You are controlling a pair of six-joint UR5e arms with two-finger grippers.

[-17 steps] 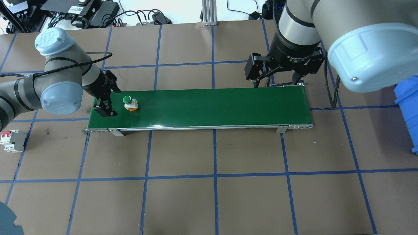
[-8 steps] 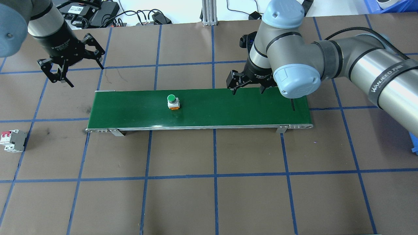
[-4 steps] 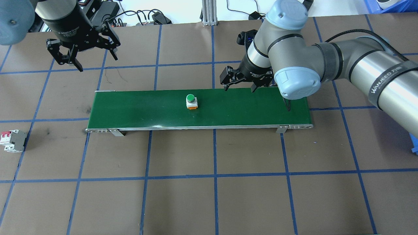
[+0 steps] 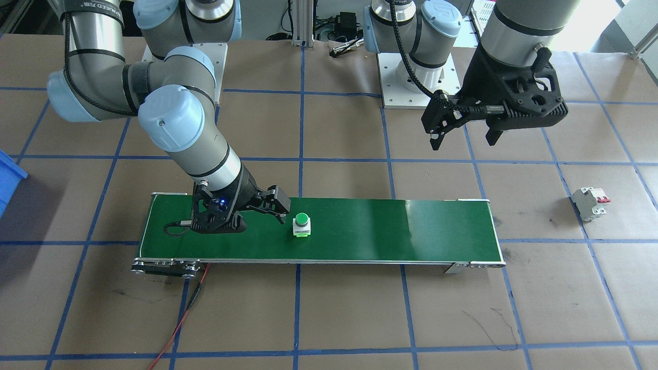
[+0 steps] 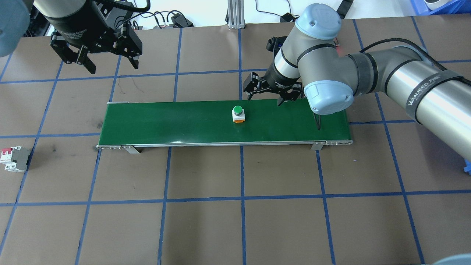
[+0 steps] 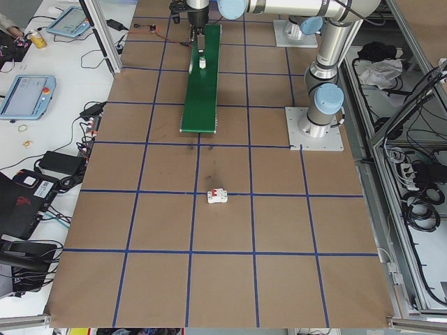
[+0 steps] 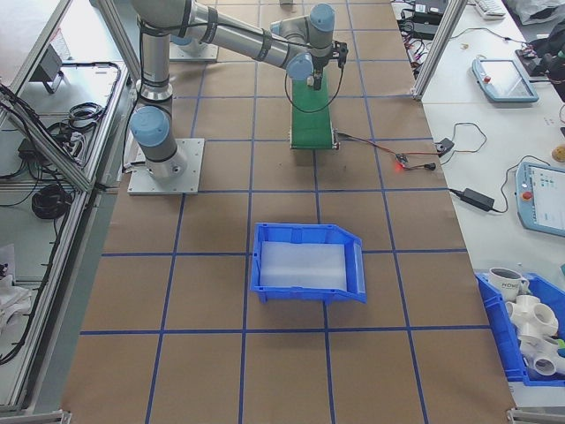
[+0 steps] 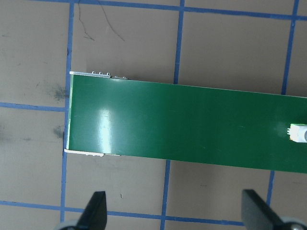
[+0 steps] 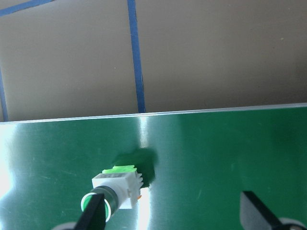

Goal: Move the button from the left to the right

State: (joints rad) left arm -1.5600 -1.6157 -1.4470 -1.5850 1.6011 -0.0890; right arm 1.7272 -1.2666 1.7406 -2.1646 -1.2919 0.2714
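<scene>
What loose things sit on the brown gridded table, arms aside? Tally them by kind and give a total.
Button: 1
Conveyor belt: 1
Circuit breaker: 1
Blue bin: 1
Total: 4

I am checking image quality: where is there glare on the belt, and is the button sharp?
Left wrist view: a white glare streak on the belt; the button is cut by the edge. Right wrist view: glare at the belt's left edge; the button is sharp, with a shadow behind it.
</scene>
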